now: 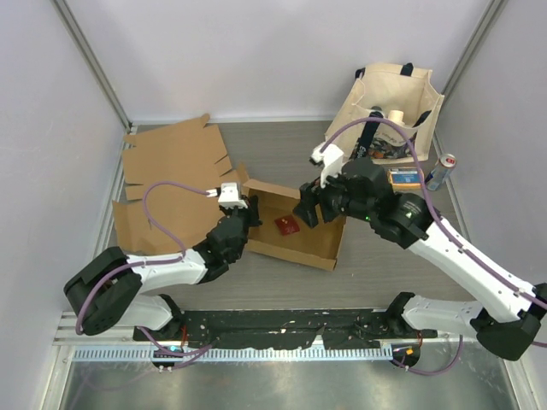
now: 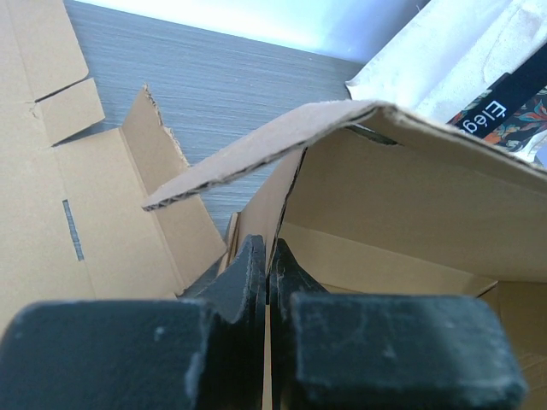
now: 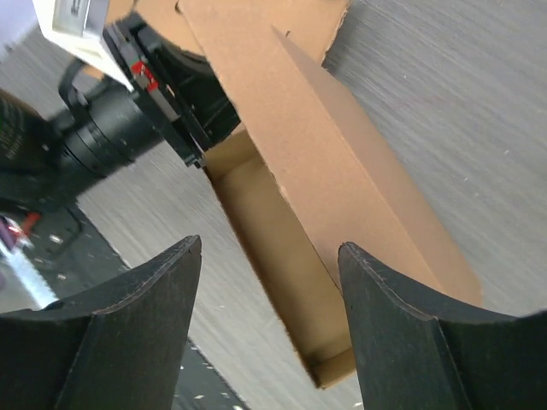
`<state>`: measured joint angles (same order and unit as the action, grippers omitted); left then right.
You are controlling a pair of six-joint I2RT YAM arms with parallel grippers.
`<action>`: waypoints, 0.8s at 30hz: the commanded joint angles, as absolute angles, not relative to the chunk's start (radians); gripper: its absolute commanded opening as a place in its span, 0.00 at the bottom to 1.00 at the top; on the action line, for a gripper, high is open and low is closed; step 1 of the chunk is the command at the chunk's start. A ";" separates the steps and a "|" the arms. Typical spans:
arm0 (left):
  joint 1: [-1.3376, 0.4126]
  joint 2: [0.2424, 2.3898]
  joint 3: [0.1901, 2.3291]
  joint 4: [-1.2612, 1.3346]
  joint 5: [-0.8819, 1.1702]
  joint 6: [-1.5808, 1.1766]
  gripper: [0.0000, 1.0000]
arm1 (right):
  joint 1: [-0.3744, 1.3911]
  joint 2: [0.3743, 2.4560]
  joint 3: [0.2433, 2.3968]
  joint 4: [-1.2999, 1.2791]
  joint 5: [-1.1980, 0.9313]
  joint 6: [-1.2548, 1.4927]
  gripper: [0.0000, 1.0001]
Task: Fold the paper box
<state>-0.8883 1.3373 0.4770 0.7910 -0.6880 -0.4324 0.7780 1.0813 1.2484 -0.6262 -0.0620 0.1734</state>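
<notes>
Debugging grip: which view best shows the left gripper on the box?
Left wrist: the left gripper pinches the box wall, close up. Top external shows it at the box's left wall, contact hidden. Right wrist: only its wrist, behind the box.

Brown corrugated cardboard box [image 1: 291, 254]: was matt paper board, fluted at cut edges.
Grey table top [image 1: 282, 145]: looked like smooth wood-grain laminate.
Cream tote bag [image 1: 389, 85]: was soft woven cloth.
Left gripper fingers [image 2: 385, 350]: were matt black plastic, scuffed.

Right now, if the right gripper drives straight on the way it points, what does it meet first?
Probably the paper box: its raised side wall lies directly ahead of the open right gripper, though depth is unclear.
</notes>
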 commanded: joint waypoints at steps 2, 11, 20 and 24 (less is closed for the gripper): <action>-0.893 1.309 0.457 0.738 -0.713 -0.414 0.00 | 0.934 1.098 1.260 -0.565 0.150 -0.126 0.71; -0.894 1.296 0.442 0.738 -0.707 -0.429 0.00 | 1.189 1.242 1.097 -0.250 0.768 -0.480 0.68; -0.893 1.200 0.416 0.686 -0.706 -0.440 0.02 | 1.198 1.301 1.040 -0.104 0.819 -0.525 0.28; -0.893 1.037 0.445 0.385 -0.651 -0.543 0.54 | 1.201 1.290 1.035 -0.201 0.728 -0.428 0.15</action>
<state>-0.8894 1.1736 0.4278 0.6331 -0.6792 -0.4572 1.1988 1.3228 1.0443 -0.1795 0.7738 -0.5068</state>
